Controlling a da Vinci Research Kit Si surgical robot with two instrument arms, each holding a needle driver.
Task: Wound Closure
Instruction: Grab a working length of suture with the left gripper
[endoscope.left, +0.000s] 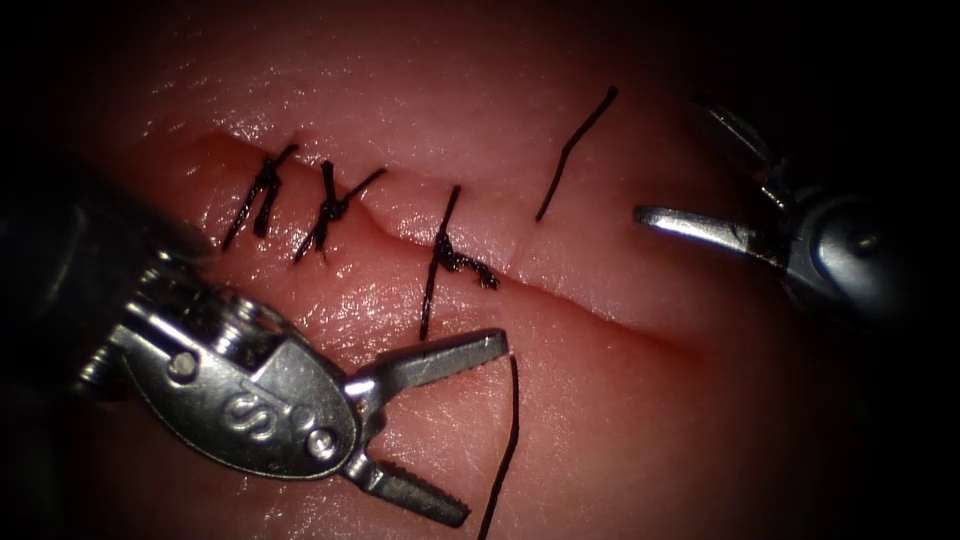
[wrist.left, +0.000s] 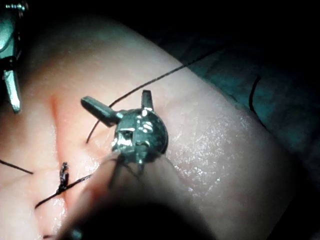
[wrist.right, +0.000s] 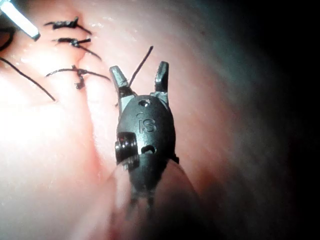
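Observation:
The cut (endoscope.left: 590, 300) crosses the tissue (endoscope.left: 640, 420) from upper left to lower right. Three knotted dark stitches (endoscope.left: 330, 205) close its left part; the third (endoscope.left: 450, 260) has a long tail. My left tool (endoscope.left: 470, 430) hovers on the near side of the cut with its jaws wide open and nothing in them. A long thread (endoscope.left: 508, 450) runs from beside its upper jaw tip toward the picture's bottom. My right tool (endoscope.left: 670, 157) is to the right of the cut, open and empty. A short loose thread (endoscope.left: 575, 150) lies just left of it. In the right wrist view that thread (wrist.right: 142, 62) shows between the open jaws of the right tool (wrist.right: 140, 72).
In the left wrist view, the long thread (wrist.left: 165, 75) runs past the open left tool (wrist.left: 120, 102) and off over the tissue's edge. The unclosed right part of the cut is a shallow reddish groove (endoscope.left: 650, 335). The tissue's surface is wet and glistening.

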